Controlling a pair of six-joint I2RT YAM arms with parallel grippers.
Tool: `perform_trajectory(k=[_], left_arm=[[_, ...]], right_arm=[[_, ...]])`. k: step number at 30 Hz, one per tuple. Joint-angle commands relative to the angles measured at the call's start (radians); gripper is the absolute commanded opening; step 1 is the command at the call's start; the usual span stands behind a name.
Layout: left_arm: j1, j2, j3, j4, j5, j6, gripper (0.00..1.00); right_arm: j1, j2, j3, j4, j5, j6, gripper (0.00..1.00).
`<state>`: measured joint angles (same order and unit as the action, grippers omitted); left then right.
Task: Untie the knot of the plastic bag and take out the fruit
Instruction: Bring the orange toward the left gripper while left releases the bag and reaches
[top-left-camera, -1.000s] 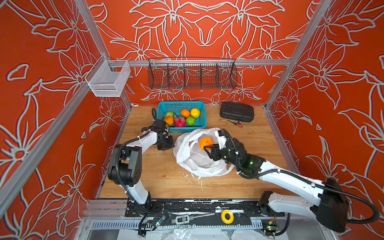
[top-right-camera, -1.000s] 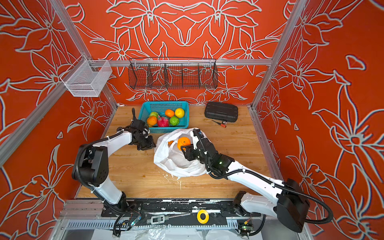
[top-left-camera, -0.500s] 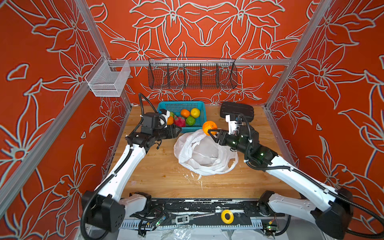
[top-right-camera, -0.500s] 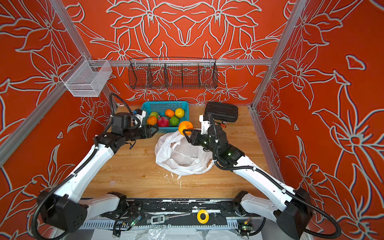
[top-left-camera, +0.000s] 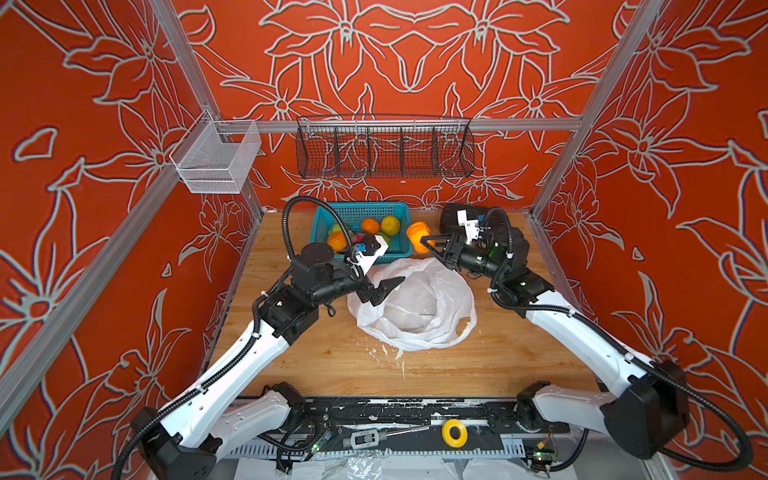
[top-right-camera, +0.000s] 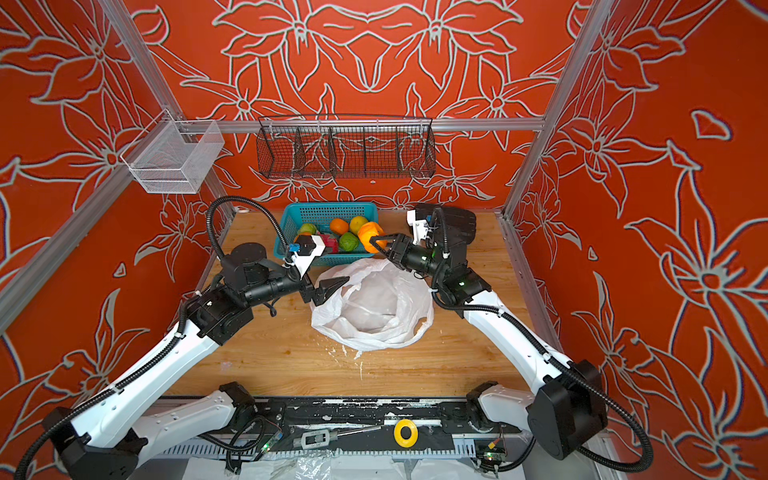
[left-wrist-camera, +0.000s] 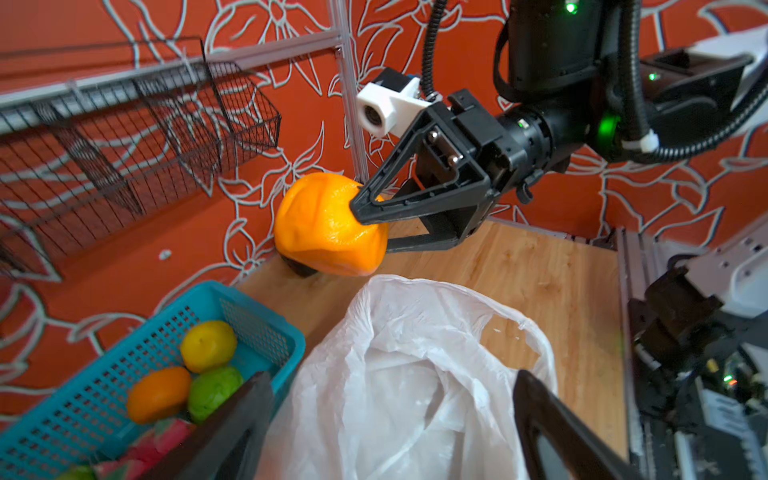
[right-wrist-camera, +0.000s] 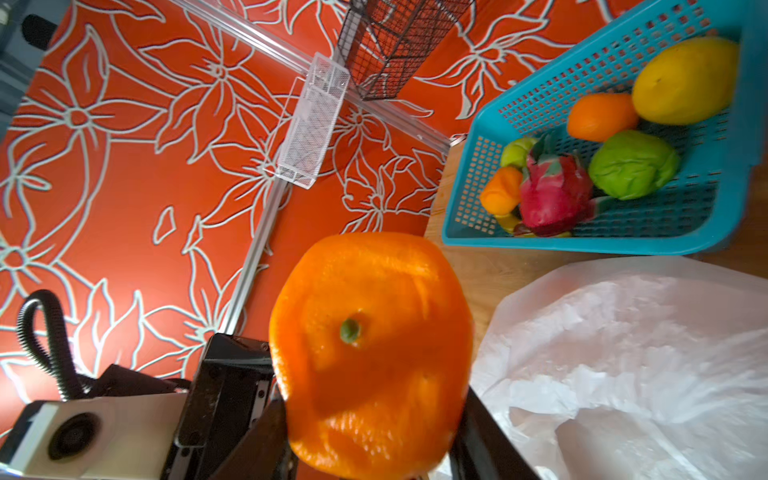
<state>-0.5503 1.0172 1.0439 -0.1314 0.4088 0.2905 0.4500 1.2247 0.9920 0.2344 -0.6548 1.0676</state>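
Fruit count: seven in view, six in the teal basket (top-left-camera: 357, 210) and one held orange (right-wrist-camera: 370, 349) in the air.
Basket content: one round orange (right-wrist-camera: 602, 116), one small orange (right-wrist-camera: 500, 191), one yellow fruit (right-wrist-camera: 685, 79), one bumpy green fruit (right-wrist-camera: 631, 164), one pale green fruit (right-wrist-camera: 515, 151), one dragon fruit (right-wrist-camera: 555, 187).
Plastic bag (top-left-camera: 415, 307): one, white, thin, crinkled, mouth open upward, in the middle of the table (top-left-camera: 316, 353); the basket is at its 11 o'clock.
Right gripper (top-left-camera: 426, 245): clamped on the held orange, at the bag's 12 o'clock, just beside the basket.
Left gripper (top-left-camera: 388, 291): jaws spread wide, nothing between them, over the bag's rim at 10 o'clock.
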Motion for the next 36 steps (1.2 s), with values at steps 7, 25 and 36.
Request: perform_trajectory(k=[7,25,36], left_arm=[[-0.019,0.114,0.087,0.151,0.01,0.228,1.0],[-0.022,0.278,0.183,0.192,0.014,0.277,0.88],[-0.023,0.275,0.182,0.171,-0.004,0.242,0.55]], right_arm=[[-0.002,0.002,0.02,0.131,-0.143,0.113,0.41],[-0.001,-0.016,-0.016,0.213,-0.215,0.154,0.41],[-0.001,-0.034,-0.024,0.166,-0.181,0.121,0.56]])
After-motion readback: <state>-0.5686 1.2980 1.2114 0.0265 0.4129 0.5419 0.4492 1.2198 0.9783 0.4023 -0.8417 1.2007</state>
